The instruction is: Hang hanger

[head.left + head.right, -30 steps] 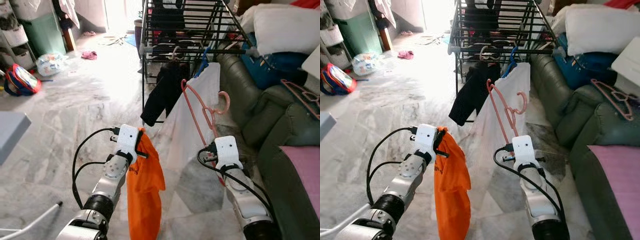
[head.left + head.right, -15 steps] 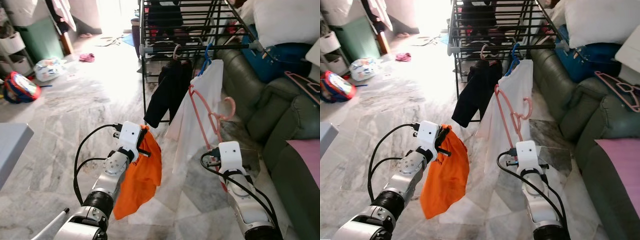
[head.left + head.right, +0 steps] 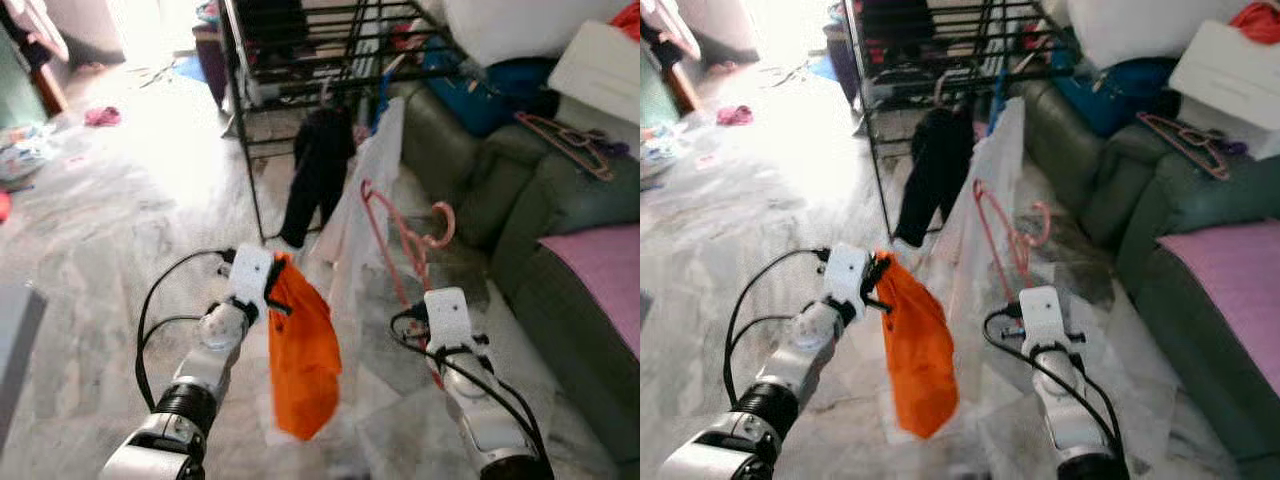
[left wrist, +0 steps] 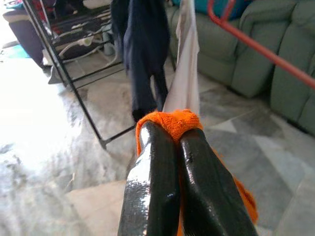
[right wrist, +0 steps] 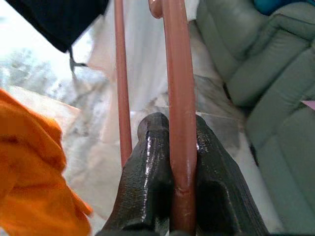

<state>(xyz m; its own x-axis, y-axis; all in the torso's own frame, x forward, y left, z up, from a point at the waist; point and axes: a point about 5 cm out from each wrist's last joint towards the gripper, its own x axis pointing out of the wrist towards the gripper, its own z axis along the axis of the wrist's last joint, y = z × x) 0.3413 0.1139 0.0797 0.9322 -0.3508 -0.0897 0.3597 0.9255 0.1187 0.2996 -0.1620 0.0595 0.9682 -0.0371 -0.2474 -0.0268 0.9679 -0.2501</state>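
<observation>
Gripping the stiff, light pink hanger (image 3: 405,235) by its bar, the right tool (image 5: 170,162) clenches firmly; left tool (image 4: 174,142) pinches soft orange cloth (image 3: 303,355).

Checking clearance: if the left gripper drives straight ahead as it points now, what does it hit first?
Probably the hanging white garment, with the dark garment just beside it on the drying rack. The left gripper holds the orange cloth; depth is unclear.
</observation>
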